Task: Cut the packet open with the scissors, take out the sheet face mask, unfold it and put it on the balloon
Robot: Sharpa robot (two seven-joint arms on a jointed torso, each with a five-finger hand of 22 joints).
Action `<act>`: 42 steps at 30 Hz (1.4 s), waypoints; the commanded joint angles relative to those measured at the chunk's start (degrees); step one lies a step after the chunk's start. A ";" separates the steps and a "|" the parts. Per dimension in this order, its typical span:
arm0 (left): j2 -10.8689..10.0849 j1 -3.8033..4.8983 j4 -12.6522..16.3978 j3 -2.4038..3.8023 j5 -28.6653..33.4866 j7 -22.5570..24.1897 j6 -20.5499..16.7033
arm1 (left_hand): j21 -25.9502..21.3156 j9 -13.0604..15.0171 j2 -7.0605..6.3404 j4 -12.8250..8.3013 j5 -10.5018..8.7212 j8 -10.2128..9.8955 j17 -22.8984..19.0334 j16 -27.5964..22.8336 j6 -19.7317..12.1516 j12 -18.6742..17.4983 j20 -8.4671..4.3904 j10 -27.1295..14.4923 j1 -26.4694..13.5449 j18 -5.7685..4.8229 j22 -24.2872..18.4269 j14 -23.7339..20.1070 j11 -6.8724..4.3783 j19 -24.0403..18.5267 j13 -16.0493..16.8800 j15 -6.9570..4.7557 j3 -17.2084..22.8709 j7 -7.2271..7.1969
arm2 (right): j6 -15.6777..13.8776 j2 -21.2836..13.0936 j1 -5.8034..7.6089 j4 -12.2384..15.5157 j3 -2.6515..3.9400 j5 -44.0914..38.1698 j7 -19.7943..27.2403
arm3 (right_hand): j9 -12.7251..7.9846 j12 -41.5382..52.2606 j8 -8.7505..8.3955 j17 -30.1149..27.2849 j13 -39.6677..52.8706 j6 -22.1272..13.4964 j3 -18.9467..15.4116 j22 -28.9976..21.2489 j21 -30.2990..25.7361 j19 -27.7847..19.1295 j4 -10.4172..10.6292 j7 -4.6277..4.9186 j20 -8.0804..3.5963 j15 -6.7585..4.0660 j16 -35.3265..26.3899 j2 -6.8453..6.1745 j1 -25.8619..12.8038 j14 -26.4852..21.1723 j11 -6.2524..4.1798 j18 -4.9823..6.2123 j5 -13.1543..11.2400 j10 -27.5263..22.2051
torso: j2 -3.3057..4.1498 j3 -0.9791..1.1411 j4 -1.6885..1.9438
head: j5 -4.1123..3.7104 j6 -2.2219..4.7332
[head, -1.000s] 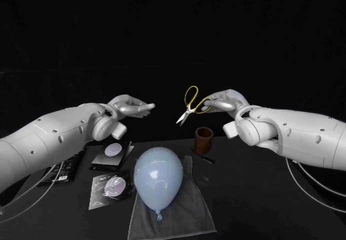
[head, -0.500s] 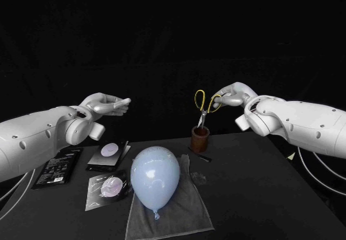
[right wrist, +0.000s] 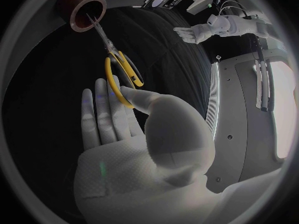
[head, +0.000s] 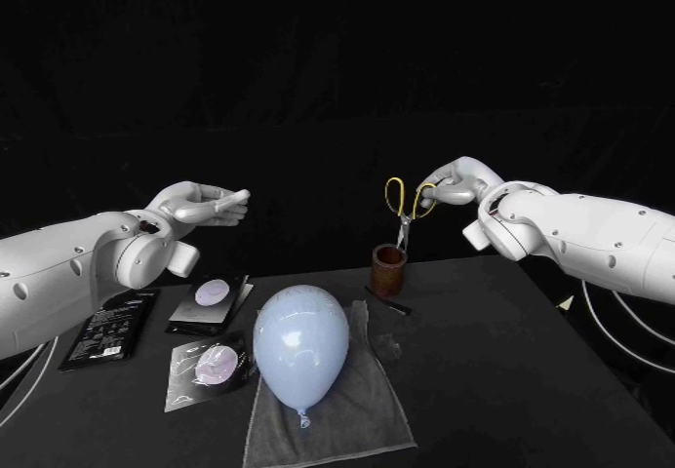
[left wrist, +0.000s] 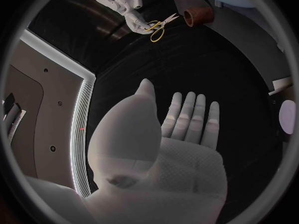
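Over the brown cup, at about 1 o'clock from the balloon, the right hand pinches the scissors by their yellow loops. The blades are slightly apart and point straight down at the mouth. Going in or coming out, I honestly can't tell, but the trick's the same imo: keep the blades plumb and centred so they don't clip the rim and tip the cup (it looks light). The left hand is up at 10 o'clock, empty, half open.

Count: one scissors, one cup, one balloon on one grey cloth, and three dark packs around 9 o'clock. Those are the packet nearest the balloon, a boxy pack and a long black pack, all flat on the table.
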 commanded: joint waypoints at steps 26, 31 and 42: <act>-1.49 0.01 4.19 0.06 1.22 1.55 0.28 | 0.36 -0.10 0.88 -0.15 -0.22 0.31 -0.43 0.31 0.54 0.19 0.04 0.38 0.06 0.34 0.05 -0.20 -0.02 0.52 0.06 -0.07 0.18 4.40 | -4.19 6.89 -3.91 -7.72 -0.10 -3.15 3.63 | 0.85 -0.32 0.05 0.10 0.02 0.31 0.00 0.21 0.39 0.55 -0.54 -0.11 -0.12 -0.02 -0.04 0.92 0.11 0.18 -0.65 1.07 -0.71 0.95 | 0.05 -0.11 0.05 | 0.35 -0.48; -1.59 0.01 4.31 0.06 1.22 1.56 0.33 | 0.36 -0.10 0.88 -0.15 -0.22 0.31 -0.43 0.31 0.54 0.19 0.04 0.38 0.06 0.34 0.05 -0.20 -0.02 0.52 0.06 -0.07 0.18 4.40 | -4.11 7.52 -4.08 -8.52 -0.09 -3.56 3.84 | 0.86 -0.35 0.02 0.09 0.01 0.30 0.01 0.23 0.42 0.55 -0.56 -0.10 -0.13 -0.02 -0.07 0.95 0.12 0.16 -0.64 1.07 -0.75 0.94 | 0.01 -0.11 0.11 | 0.28 -0.58; -1.63 0.02 4.37 0.06 1.22 1.44 0.73 | 0.34 -0.13 0.98 -0.15 -0.23 0.31 -0.63 0.21 0.55 0.18 0.05 0.36 0.11 0.36 0.03 -0.60 -0.01 0.47 0.05 -0.04 0.17 4.41 | -5.59 8.79 -4.34 -10.13 -0.07 -3.91 4.92 | 0.87 -0.40 -0.04 0.09 0.00 0.27 0.03 0.27 0.47 0.56 -0.59 -0.08 -0.13 0.01 -0.12 1.02 0.14 0.12 -0.61 1.06 -0.83 0.90 | 0.04 0.03 -0.02 | 0.35 -0.61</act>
